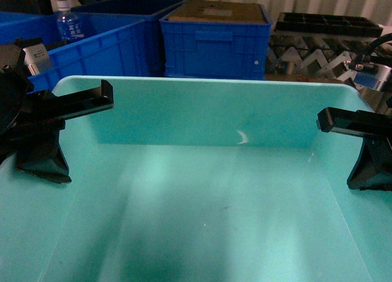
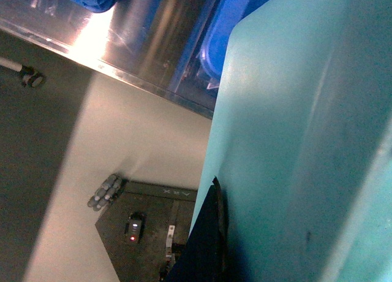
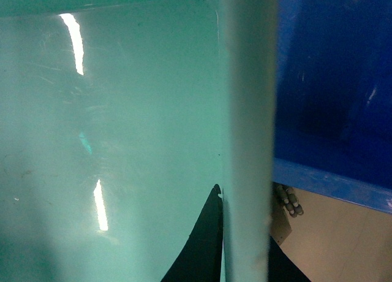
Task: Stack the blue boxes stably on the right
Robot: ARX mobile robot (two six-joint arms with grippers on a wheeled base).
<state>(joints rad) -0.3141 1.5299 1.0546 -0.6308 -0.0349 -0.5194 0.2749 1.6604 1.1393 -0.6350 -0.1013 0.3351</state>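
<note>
One light turquoise blue box point(image 1: 202, 190) fills the head view, open side up, close under the camera. My left gripper point(image 1: 92, 101) is shut on its left wall, one black finger reaching inside over the rim. My right gripper point(image 1: 335, 122) is shut on its right wall in the same way. In the left wrist view one dark finger point(image 2: 205, 245) lies flat against the box wall point(image 2: 294, 141); the other finger is hidden behind it. In the right wrist view the box rim point(image 3: 245, 141) runs between the two dark fingers of my right gripper point(image 3: 245, 233).
Dark blue ribbed crates point(image 1: 214, 43) stand behind the box, one holding a water bottle point(image 1: 70, 21). A black divided tray point(image 1: 327, 24) rests on a roller conveyor point(image 1: 306, 52) at the back right. The robot base point(image 2: 147, 227) and pale floor show below.
</note>
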